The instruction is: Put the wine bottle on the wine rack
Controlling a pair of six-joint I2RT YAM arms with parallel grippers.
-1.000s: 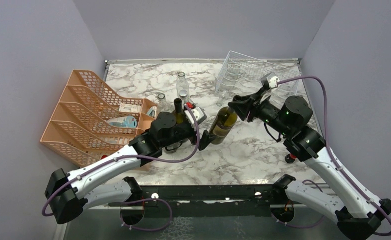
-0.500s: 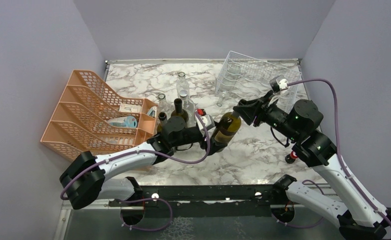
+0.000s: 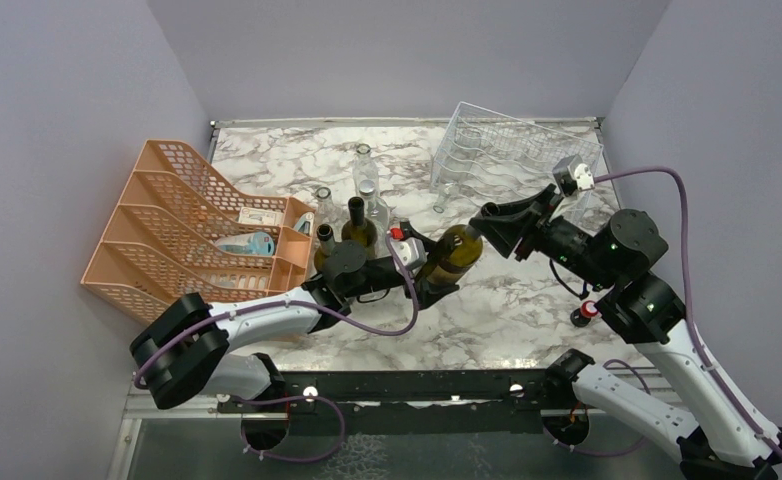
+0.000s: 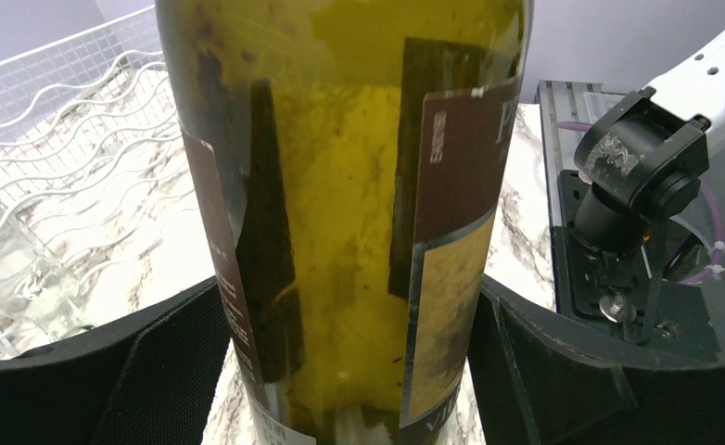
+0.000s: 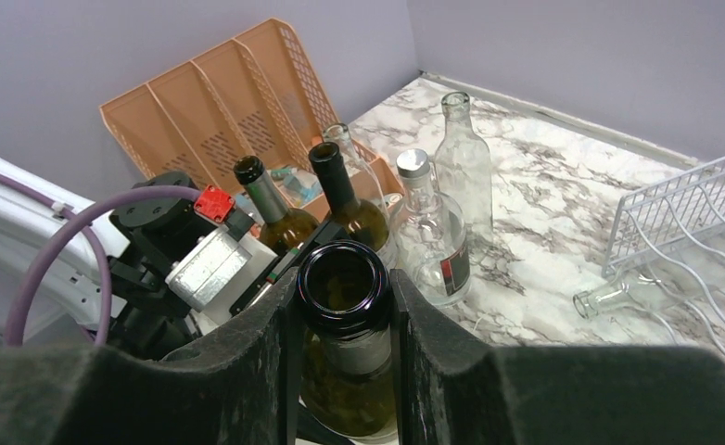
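The wine bottle (image 3: 453, 255), olive-green glass with a dark label, hangs tilted above the marble table between both arms. My right gripper (image 3: 489, 222) is shut on its neck just under the open mouth (image 5: 343, 278). Low on the body (image 4: 359, 213), my left gripper (image 3: 427, 283) has a black pad pressed against each side. The wine rack (image 3: 512, 150), of thin silvery wire with wavy rows, stands at the back right, beyond the bottle. It also shows in the left wrist view (image 4: 71, 120) and at the right edge of the right wrist view (image 5: 702, 213).
An orange mesh organizer (image 3: 182, 225) sits at the left. Two dark bottles (image 3: 357, 225) and three clear ones (image 3: 365, 170) stand upright between it and the held bottle. A clear bottle (image 5: 618, 295) lies at the foot of the rack.
The right gripper has drawn the bottle's neck slightly to the right and toward the front. The left arm has followed with the bottle's body, and its jaws have narrowed onto the glass.
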